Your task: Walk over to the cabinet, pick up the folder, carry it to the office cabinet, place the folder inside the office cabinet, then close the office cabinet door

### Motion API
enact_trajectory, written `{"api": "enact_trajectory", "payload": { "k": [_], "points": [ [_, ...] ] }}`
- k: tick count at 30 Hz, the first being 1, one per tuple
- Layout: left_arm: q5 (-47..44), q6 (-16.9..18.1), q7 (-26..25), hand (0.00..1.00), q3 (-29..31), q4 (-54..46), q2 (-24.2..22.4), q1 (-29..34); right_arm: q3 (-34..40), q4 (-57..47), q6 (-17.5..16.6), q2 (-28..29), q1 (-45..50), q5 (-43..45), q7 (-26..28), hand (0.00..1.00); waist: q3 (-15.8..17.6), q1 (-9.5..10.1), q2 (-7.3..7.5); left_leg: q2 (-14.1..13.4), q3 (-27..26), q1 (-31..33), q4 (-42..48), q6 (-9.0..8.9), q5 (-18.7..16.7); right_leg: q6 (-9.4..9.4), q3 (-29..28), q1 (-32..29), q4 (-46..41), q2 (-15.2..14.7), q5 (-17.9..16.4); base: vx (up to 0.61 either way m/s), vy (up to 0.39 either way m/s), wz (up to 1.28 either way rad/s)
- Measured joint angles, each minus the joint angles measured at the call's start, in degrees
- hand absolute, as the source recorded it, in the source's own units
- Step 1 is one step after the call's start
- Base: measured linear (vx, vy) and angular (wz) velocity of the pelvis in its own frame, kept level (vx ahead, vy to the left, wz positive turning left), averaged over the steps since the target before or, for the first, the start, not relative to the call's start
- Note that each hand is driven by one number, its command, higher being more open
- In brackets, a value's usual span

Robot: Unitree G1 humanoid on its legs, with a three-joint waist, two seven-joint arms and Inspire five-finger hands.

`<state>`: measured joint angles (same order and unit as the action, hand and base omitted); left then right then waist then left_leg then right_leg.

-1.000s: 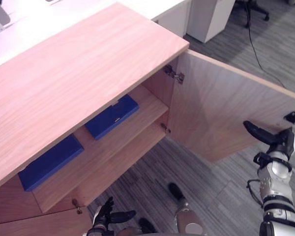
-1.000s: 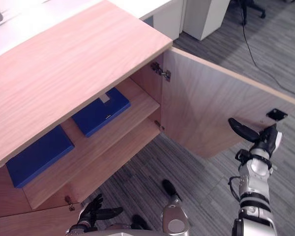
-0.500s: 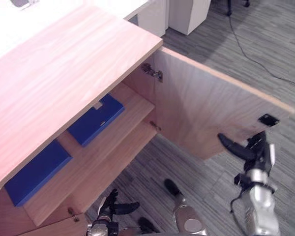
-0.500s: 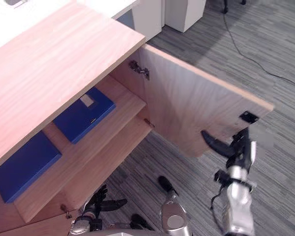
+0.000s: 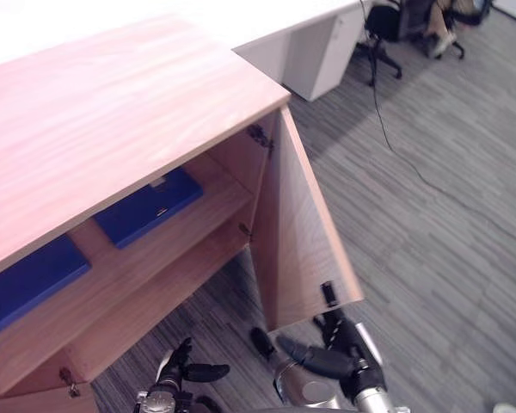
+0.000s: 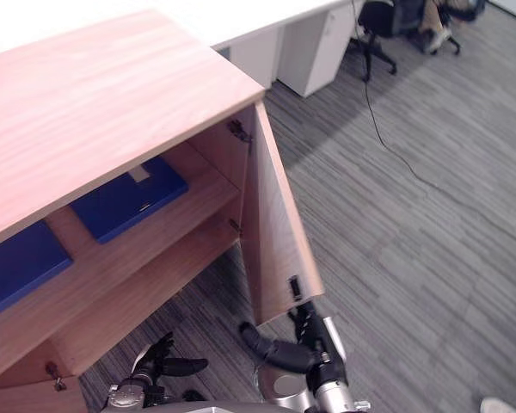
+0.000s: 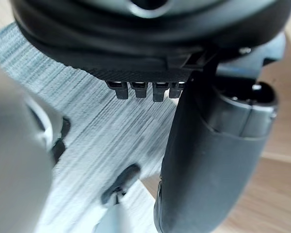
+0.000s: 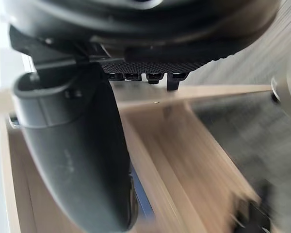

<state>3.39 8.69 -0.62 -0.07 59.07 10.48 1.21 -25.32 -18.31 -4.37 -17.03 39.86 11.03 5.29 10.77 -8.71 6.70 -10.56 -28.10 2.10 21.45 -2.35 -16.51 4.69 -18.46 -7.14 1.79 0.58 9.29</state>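
The folder [image 5: 146, 206], blue and flat, lay on the upper shelf [image 5: 168, 245] inside the office cabinet [image 5: 112, 112], at the end of the cabinet nearest the door hinge [image 5: 260, 138]. A second blue folder [image 5: 26, 280] lay on the same shelf, further from that hinge and apart from the first. The cabinet door [image 5: 301, 232] stood partly open, swung out from the cabinet front, with a small black catch [image 5: 327, 292] by its free edge.

My right robot hand [image 5: 327, 357] sat outside the cabinet, at the door's free edge near its upper corner. Its fingers were straight, its thumb stuck out towards the cabinet, and it held nothing. I could not tell whether the fingers touched the door.

My left robot hand [image 5: 185, 372] hung low before the cabinet's open front, below the lower shelf, fingers loosely spread and empty.

Beyond the cabinet's hinge end stood a white drawer unit [image 5: 314, 56] and a dark office chair [image 5: 383, 21] on the grey carpet floor [image 5: 430, 258].
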Motion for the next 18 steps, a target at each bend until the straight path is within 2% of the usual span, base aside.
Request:
{"api": "enact_trajectory", "payload": {
  "k": [3, 6, 7, 9, 12, 13, 16, 18],
  "points": [
    [-0.1, 0.0, -0.6, 1.0, -0.4, -0.3, -0.1, -0.3, -2.6, -0.3, 0.2, 0.6, -9.7, -1.4, 1.9, 1.0, -0.5, 2.15, 0.17, 1.4, 7.3, 3.4, 0.6, 0.36, 1.0, -0.74, 6.7, 0.0, -1.2, -1.7, -2.1, -0.05, -0.013, 1.19],
    [-1.7, -0.8, -1.2, 1.0, 0.3, -0.4, -0.2, 0.1, -0.4, 0.7, -0.1, 3.6, -19.3, -3.0, 1.0, 1.0, -0.6, 4.67, 0.14, 2.9, 13.2, 6.7, 0.6, 0.92, 2.3, -0.86, 12.4, 0.0, -1.3, -3.2, -2.9, -0.02, 0.008, 1.07],
    [-1.7, -0.8, -1.5, 1.0, 0.5, -0.7, -0.3, 0.1, 0.6, 1.9, -0.1, 4.4, -21.0, -3.7, 0.7, 1.0, -0.6, 4.99, 0.13, 3.2, 14.2, 7.2, 0.5, 1.09, 2.6, -0.89, 13.4, 0.0, -1.3, -3.5, -3.0, 0.02, 0.019, 0.94],
    [-1.7, -0.8, -1.9, 1.0, 1.5, -1.2, -0.2, 0.2, 4.8, 8.6, -1.0, 7.0, -27.8, -7.9, -1.8, 1.0, -0.7, 6.32, 0.03, 4.2, 17.4, 8.1, 0.1, 2.07, 3.8, -0.45, 16.7, 0.7, -1.6, -4.3, -3.5, 0.04, 0.025, 0.76],
    [-1.8, -0.9, -2.0, 1.0, 2.6, -1.4, -0.3, 0.4, 9.4, 15.9, -1.6, 8.6, -35.2, -10.1, -4.5, 1.0, -0.8, 6.89, -0.21, 5.7, 19.9, 8.3, -1.4, 2.41, 5.0, -0.19, 19.3, 1.4, -1.5, -5.4, -4.0, 0.03, 0.021, 0.58],
    [-1.8, -0.9, -2.0, 1.0, 2.6, -2.1, -0.3, 0.4, 12.6, 20.5, -1.6, 9.0, -39.6, -11.2, -7.1, 1.0, -0.8, 8.01, -0.67, 6.2, 20.7, 8.5, -1.9, 2.64, 5.5, -0.17, 20.2, 1.4, -1.5, -5.7, -4.0, 0.01, 0.016, 0.34],
    [-2.8, -0.8, -2.1, 1.0, 3.0, -3.2, -0.4, 1.7, 18.9, 25.8, -1.2, 8.5, -41.5, -13.0, -12.0, 1.0, -1.0, 8.74, -1.45, 7.4, 22.3, 8.8, -3.4, 2.78, 6.8, 0.13, 21.9, 1.4, -1.5, -6.4, -4.2, -0.01, 0.01, 0.32],
    [-3.6, -0.9, -2.1, 1.0, 3.0, -3.4, -0.5, 1.9, 20.1, 27.3, -1.1, 7.8, -41.7, -13.2, -13.4, 1.0, -0.9, 8.82, -1.88, 8.1, 23.5, 9.1, -4.4, 2.87, 7.7, 0.32, 23.0, 1.4, -1.5, -6.9, -4.4, -0.05, -0.006, 0.44]
  ]
}}
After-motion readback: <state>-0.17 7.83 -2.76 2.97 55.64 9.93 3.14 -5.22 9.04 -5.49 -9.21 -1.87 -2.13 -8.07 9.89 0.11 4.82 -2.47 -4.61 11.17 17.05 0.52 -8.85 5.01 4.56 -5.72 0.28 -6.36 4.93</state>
